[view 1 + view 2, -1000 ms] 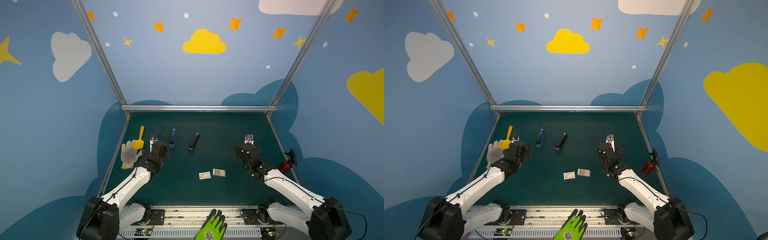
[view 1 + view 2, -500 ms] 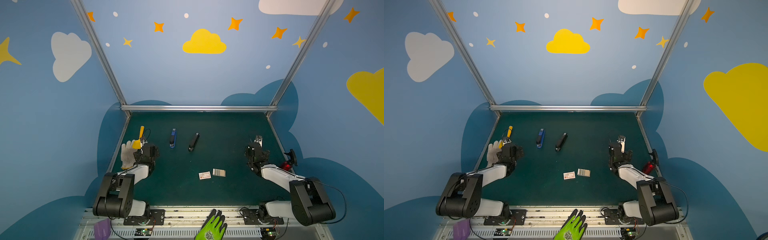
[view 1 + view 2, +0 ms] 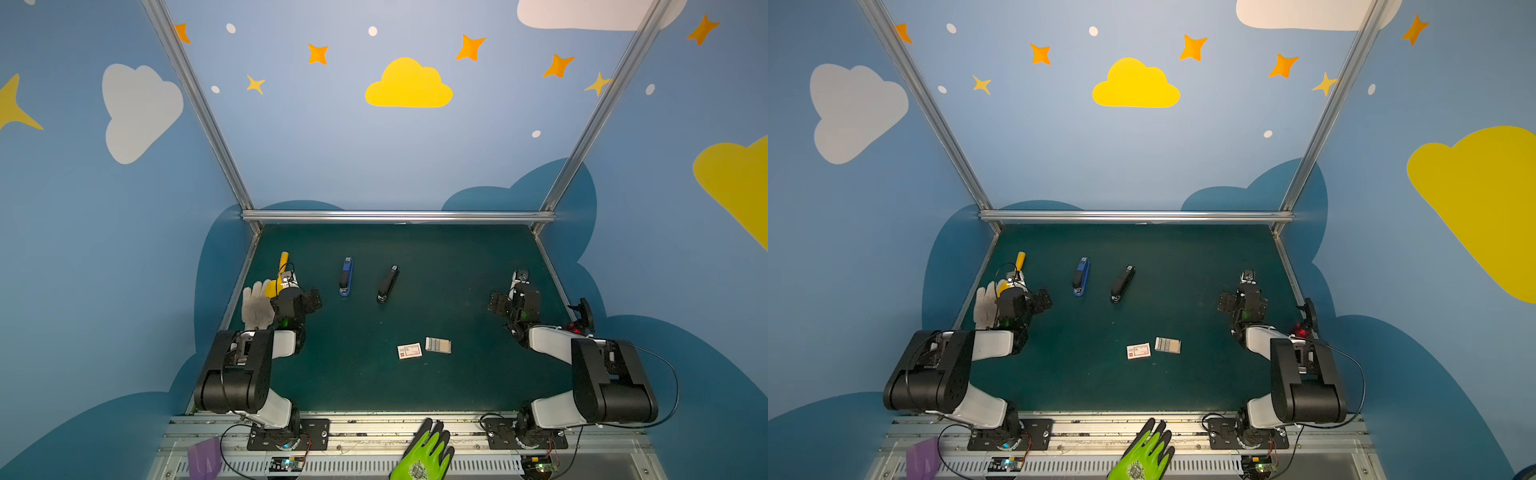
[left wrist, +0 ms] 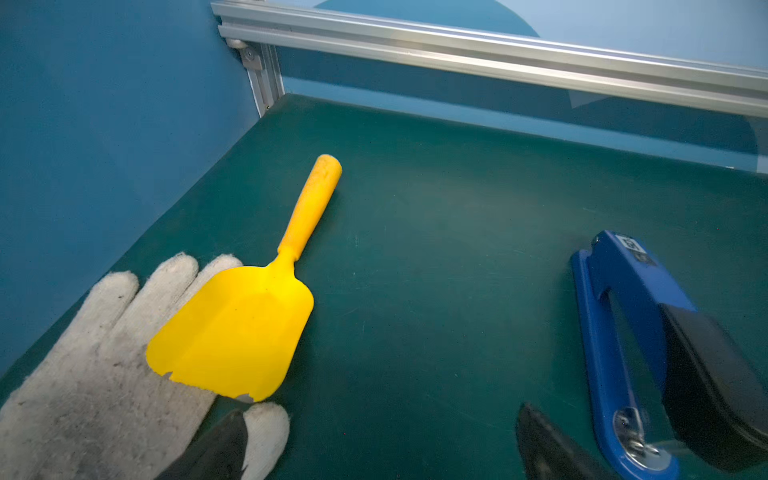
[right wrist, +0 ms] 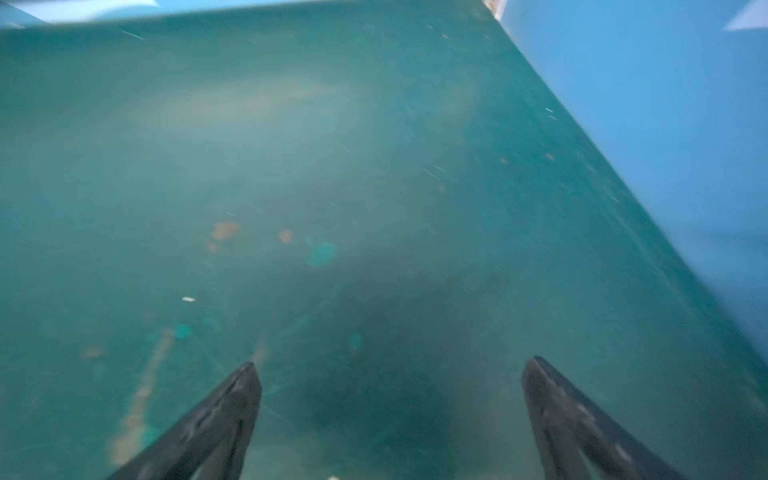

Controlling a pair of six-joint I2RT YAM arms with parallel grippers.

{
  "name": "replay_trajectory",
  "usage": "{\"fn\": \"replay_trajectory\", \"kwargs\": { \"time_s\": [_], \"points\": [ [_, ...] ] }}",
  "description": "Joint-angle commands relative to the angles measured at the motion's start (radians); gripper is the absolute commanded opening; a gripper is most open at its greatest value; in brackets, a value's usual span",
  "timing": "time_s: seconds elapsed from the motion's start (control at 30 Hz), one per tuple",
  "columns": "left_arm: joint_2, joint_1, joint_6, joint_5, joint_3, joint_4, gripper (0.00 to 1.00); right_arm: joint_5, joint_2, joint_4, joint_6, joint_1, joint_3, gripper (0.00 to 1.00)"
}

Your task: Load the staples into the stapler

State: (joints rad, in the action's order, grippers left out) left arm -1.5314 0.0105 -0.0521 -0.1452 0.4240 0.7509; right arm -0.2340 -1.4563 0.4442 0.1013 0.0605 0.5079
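Yellow plastic scoop (image 4: 245,328) on a knitted glove (image 4: 95,374) lies ahead of the spread left gripper (image 4: 382,449), blue stapler (image 4: 623,332) beside one jaw; right gripper (image 5: 390,415), likewise spread, faces stained mat (image 5: 374,166).

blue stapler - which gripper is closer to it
Left. The left gripper is right beside the blue stapler, on its left; the right gripper is far off across the mat.

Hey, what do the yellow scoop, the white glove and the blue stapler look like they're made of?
Yellow scoop: smooth moulded plastic, probably; even colour, soft sheen, chipped edge.
White glove: knitted cotton-like fabric; fuzzy, soiled grey.
Blue stapler: glossy blue shell, painted metal or plastic, unclear; black top, shiny metal rivet.
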Motion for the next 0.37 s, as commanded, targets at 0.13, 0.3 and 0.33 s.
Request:
{"fn": "replay_trajectory", "kwargs": {
  "time_s": [0.13, 0.3, 0.33],
  "points": [
    [0.013, -0.004, 0.012, 0.045, -0.001, -0.022, 0.99, 0.053, 0.005, -0.024, 0.015, 0.001, 0.030, 0.98],
    [0.016, -0.005, 0.012, 0.044, -0.004, -0.018, 0.99, 0.058, 0.010, -0.023, 0.015, -0.003, 0.027, 0.98],
    [0.017, -0.005, 0.012, 0.044, -0.005, -0.016, 0.99, 0.060, 0.009, -0.023, 0.016, -0.004, 0.025, 0.99]
  ]
}}
